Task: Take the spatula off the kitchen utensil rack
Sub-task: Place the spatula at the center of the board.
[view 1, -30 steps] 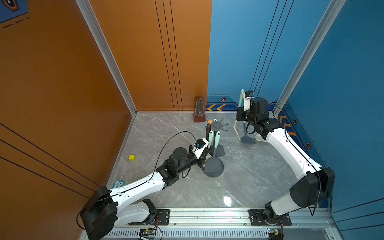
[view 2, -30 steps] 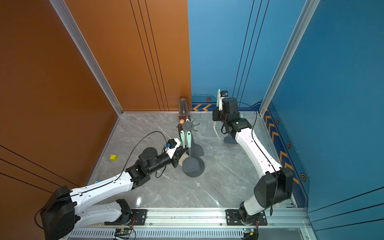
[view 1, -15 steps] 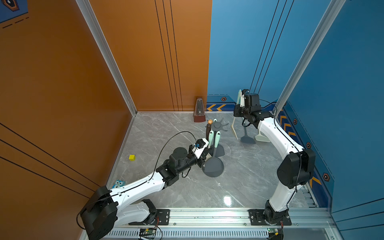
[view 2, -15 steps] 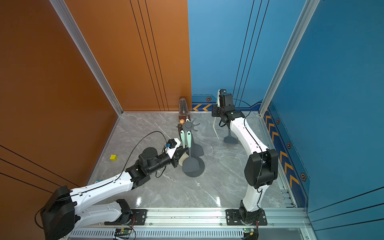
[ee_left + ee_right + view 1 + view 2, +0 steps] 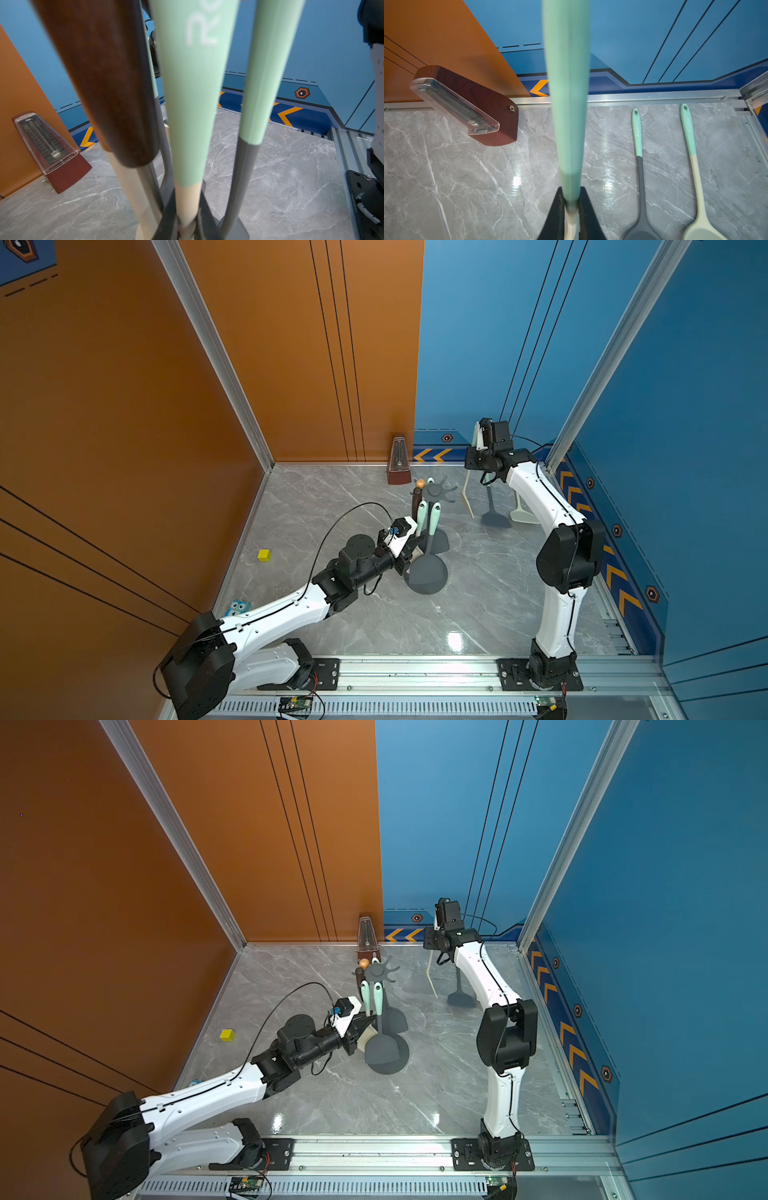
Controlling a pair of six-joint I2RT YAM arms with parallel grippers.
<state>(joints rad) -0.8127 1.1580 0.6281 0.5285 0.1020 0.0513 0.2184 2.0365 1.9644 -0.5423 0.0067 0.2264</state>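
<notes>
Spatula: hanging near-upright in the right hand [image 5: 572,204], with the spatula [image 5: 566,104] showing mint handle up and cream blade down, well apart from the kitchen utensil rack [image 5: 434,491].
Right hand: clamping tight on the spatula's cream neck.
Left hand: the left hand [image 5: 188,220] is pinching shut on the cream neck of a mint-handled utensil [image 5: 193,104] hanging on the rack.
Key relation: the spatula's long axis is pointing down at the surface [image 5: 478,593], near a grey utensil [image 5: 641,176] and a cream utensil [image 5: 695,176] lying flat; only the right arm is carrying it.
Rack contents: a wooden handle [image 5: 108,83] and mint-handled tools are hanging there.
Judgement: lift-off is looking done; lowering is likely coming next.
</notes>
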